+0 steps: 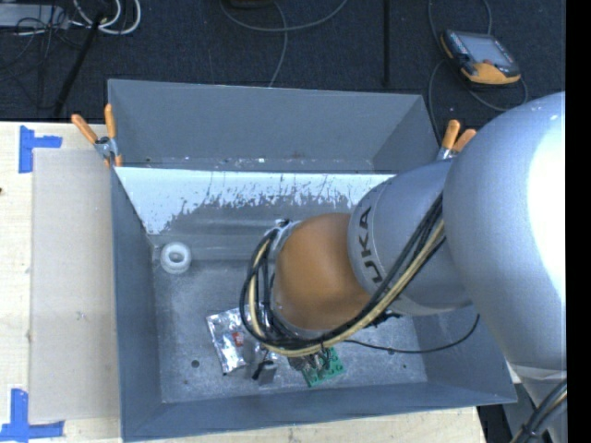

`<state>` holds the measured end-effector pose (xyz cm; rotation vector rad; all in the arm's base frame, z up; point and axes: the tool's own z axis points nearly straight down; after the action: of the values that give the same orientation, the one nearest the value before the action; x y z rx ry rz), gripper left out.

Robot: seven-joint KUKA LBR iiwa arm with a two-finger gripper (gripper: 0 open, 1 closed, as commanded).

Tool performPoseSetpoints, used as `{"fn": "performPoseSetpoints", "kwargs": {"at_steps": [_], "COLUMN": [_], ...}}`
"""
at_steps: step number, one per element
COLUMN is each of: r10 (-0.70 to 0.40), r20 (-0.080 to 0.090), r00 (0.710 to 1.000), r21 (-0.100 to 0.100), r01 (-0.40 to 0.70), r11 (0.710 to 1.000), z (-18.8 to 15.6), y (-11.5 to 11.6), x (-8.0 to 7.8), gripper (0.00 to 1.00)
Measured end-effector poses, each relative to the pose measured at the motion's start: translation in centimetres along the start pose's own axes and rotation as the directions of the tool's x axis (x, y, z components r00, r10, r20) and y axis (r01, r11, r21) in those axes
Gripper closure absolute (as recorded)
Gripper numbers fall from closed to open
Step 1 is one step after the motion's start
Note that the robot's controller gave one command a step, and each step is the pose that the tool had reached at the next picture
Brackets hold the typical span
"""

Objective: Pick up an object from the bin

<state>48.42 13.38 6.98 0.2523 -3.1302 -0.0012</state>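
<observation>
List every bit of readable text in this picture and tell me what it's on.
"UKA": dark letters on the robot's grey arm link, running along it.
Silvery foil packet on the bin floor: any print is too small to read.
Green board: nothing legible.

Light falls from above — a pale glare band crosses the far wall of the grey metal bin (277, 178), the rounded silver arm (517, 220) shines, and shadow pools beneath it.
</observation>
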Motion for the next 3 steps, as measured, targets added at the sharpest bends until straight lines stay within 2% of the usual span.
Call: {"fn": "performPoseSetpoints", "kwargs": {"at_steps": [1,2,3], "r10": [0.016,0.019,0.188], "r20": [0.008,0.001,-0.003], "r00": [1.000,1.000,0.982], "r21": [0.000,0.001,0.001], "r01": [-0.016,-0.019,-0.188], "r11": [1.000,1.000,0.982], "z": [-10.9,-10.5,0.4], "y": [-0.3,-0.4,2.0], "x": [0.0,0.2,-0.6], "gripper": [1.00,0.00,0.00]}}
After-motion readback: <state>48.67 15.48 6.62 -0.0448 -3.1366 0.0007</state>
